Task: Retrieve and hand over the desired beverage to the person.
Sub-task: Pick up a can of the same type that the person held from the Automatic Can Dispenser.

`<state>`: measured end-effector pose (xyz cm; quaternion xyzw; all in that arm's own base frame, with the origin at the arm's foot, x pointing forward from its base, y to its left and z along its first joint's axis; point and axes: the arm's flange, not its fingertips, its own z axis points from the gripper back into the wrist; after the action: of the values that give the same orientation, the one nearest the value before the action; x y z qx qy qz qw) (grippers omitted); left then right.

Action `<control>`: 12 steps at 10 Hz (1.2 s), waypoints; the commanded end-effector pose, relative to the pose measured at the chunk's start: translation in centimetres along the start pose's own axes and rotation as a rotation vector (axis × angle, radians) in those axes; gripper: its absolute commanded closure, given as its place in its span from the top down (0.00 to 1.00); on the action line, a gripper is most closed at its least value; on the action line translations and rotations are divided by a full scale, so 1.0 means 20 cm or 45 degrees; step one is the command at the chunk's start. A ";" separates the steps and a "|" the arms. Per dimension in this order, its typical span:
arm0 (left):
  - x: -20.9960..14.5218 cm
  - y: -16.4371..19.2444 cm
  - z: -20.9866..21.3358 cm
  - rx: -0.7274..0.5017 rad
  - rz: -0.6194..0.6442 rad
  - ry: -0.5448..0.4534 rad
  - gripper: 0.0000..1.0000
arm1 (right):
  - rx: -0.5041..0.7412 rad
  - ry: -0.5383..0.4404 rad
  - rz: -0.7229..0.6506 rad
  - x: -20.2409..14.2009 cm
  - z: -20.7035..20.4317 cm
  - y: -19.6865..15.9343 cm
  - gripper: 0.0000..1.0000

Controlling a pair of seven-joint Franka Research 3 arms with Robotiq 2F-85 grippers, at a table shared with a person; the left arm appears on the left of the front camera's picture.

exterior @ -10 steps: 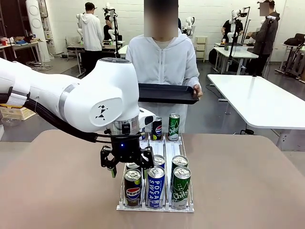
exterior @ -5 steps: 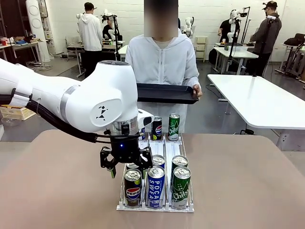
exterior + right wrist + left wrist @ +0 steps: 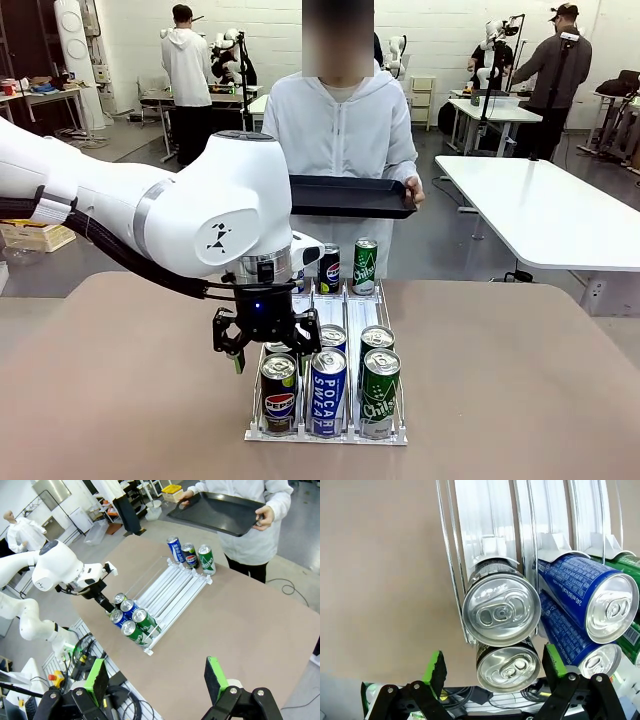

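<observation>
**Green pads (image 3: pixel 436 666) spread wide over the drinks rack (image 3: pixel 325 437)**

The left gripper (image 3: pixel 266 352) hangs with jaws wide apart and empty above the left lane of the drinks rack, which stands by the near edge of the table (image 3: pixel 520 380). At the rack's near end stand a Pepsi can (image 3: pixel 279 393), a Pocari Sweat can (image 3: pixel 327 390) and a green can (image 3: pixel 380 392). Beyond the far edge the person (image 3: pixel 340 130) holds a black tray (image 3: pixel 350 195). The right gripper (image 3: pixel 156 680) is likewise spread and empty, high above the table.

Front level, wrists overhead — cans (image 3: pixel 327 390) shared
</observation>
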<state>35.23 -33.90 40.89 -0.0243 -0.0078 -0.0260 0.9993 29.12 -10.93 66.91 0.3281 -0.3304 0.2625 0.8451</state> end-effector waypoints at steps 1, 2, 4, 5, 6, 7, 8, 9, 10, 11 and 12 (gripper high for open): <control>0.02 -0.04 -0.02 0.013 0.006 0.004 1.00 | 0.035 -0.028 0.015 0.01 0.00 0.00 1.00; 0.01 -0.04 -0.02 0.010 0.001 0.017 1.00 | 0.035 -0.028 0.015 0.01 0.00 0.00 1.00; 0.01 -0.04 -0.02 0.002 -0.007 0.052 1.00 | 0.035 -0.028 0.015 0.01 0.00 0.00 1.00; 0.01 -0.04 -0.02 -0.003 -0.010 0.066 1.00 | 0.035 -0.028 0.015 0.01 0.00 0.00 1.00; 0.02 -0.04 -0.02 -0.004 -0.009 0.071 1.00 | 0.035 -0.028 0.015 0.01 0.00 0.00 1.00; 0.02 -0.04 -0.02 -0.005 -0.007 0.074 1.00 | 0.035 -0.028 0.015 0.01 0.00 0.00 1.00; 0.02 -0.03 -0.02 -0.011 -0.016 0.073 0.97 | 0.035 -0.028 0.015 0.01 0.00 0.00 1.00; 0.02 -0.03 -0.02 -0.022 -0.023 0.073 0.45 | 0.035 -0.028 0.015 0.01 0.00 0.00 1.00; 0.02 -0.03 -0.02 -0.023 -0.020 0.082 0.42 | 0.035 -0.028 0.015 0.01 0.00 0.00 1.00; 0.02 -0.03 -0.02 -0.024 -0.021 0.091 0.00 | 0.035 -0.028 0.015 0.01 0.00 0.00 1.00; 0.02 -0.03 -0.02 -0.024 -0.020 0.101 0.00 | 0.035 -0.028 0.015 0.01 0.00 0.00 1.00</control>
<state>35.53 -34.51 40.34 -0.0246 0.0140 -0.0286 0.9992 29.12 -10.93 66.91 0.3281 -0.3304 0.2625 0.8451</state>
